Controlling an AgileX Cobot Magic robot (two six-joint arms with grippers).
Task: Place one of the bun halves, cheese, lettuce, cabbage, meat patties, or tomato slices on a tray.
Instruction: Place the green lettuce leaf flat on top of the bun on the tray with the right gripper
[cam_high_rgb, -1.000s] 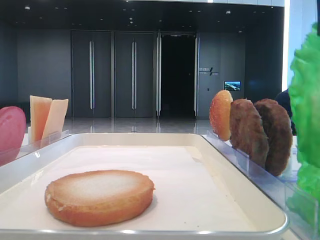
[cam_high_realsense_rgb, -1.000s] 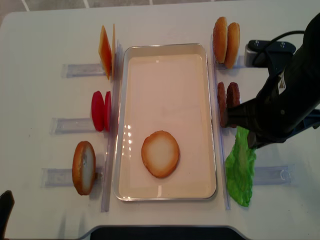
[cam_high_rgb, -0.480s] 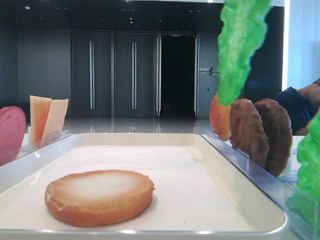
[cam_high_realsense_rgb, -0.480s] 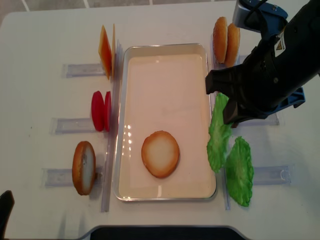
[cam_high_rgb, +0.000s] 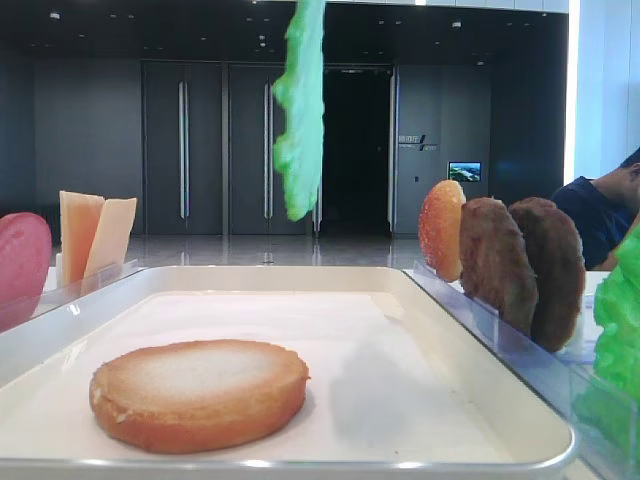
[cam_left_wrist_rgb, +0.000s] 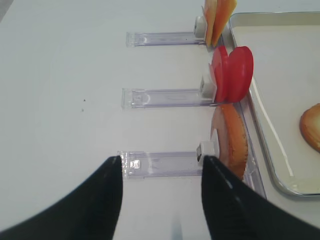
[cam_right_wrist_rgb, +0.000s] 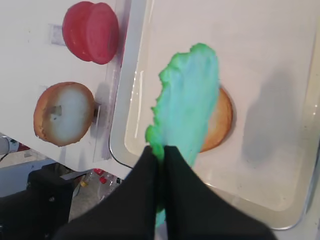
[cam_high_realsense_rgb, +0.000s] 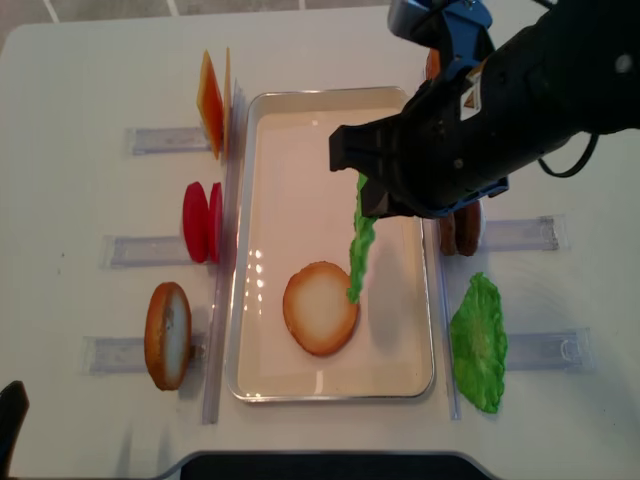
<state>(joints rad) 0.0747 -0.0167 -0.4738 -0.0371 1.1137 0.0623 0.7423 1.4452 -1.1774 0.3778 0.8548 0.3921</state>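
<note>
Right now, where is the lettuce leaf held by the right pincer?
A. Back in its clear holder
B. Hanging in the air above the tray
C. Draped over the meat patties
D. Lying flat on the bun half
B: the lettuce leaf dangles from the right pincer over the tray, clear of the bun half below.
</note>
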